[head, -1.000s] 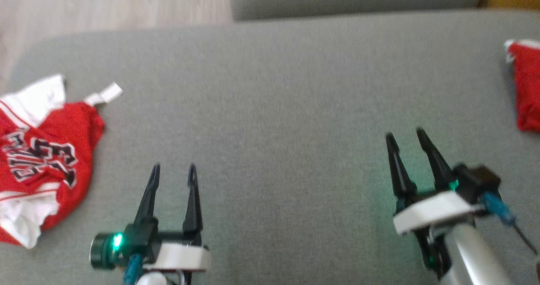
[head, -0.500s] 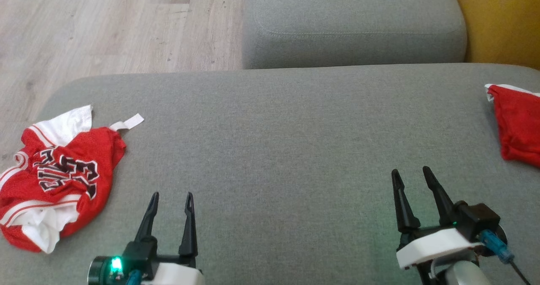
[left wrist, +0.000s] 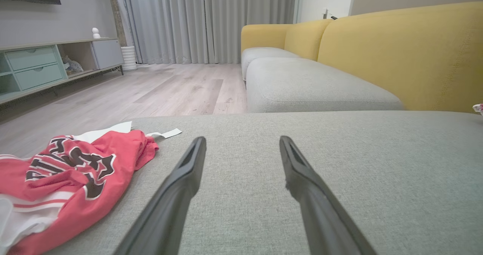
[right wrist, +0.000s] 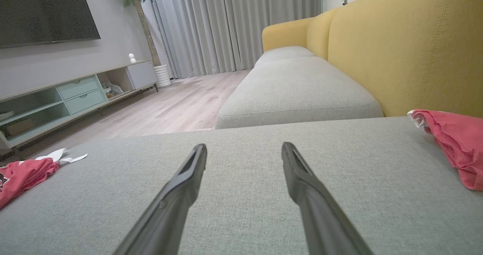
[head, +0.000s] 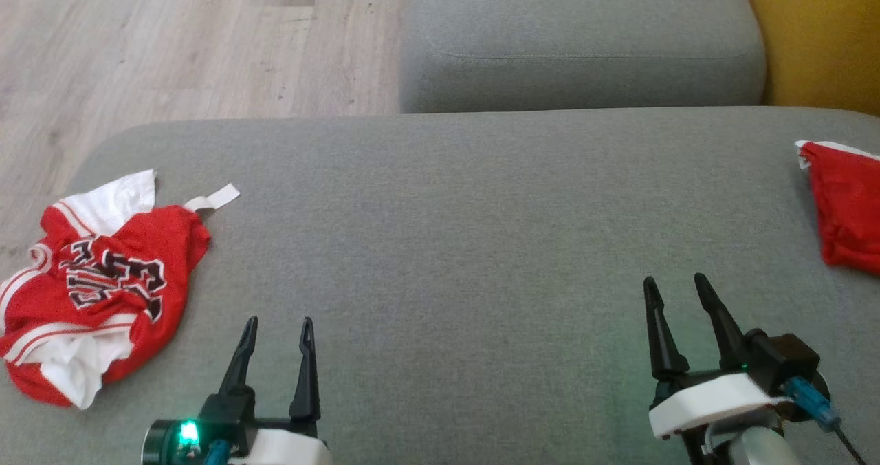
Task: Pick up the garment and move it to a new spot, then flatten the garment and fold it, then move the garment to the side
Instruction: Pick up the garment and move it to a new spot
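A crumpled red and white jersey garment [head: 103, 279] with black lettering lies at the left end of the grey cushion [head: 440, 231]. It also lies left of the fingers in the left wrist view [left wrist: 68, 175] and far left in the right wrist view [right wrist: 22, 174]. My left gripper [head: 278, 322] hovers open over bare cushion, just right of the jersey and apart from it, with nothing between its fingers [left wrist: 241, 140]. My right gripper [head: 676, 279] is open and holds nothing [right wrist: 243, 145]. A second red garment [head: 849, 210] lies at the cushion's right edge [right wrist: 453, 142].
A second grey seat cushion [head: 577, 38] adjoins at the back, with the yellow sofa back [head: 818, 31] to the right. Wooden floor [head: 172, 45] lies beyond the cushion's left and far edges. A TV cabinet [right wrist: 56, 96] stands across the room.
The whole head picture has shifted downward and sharpened, so the camera moved. Both grippers stay open over the cushion and both garments lie where they were.
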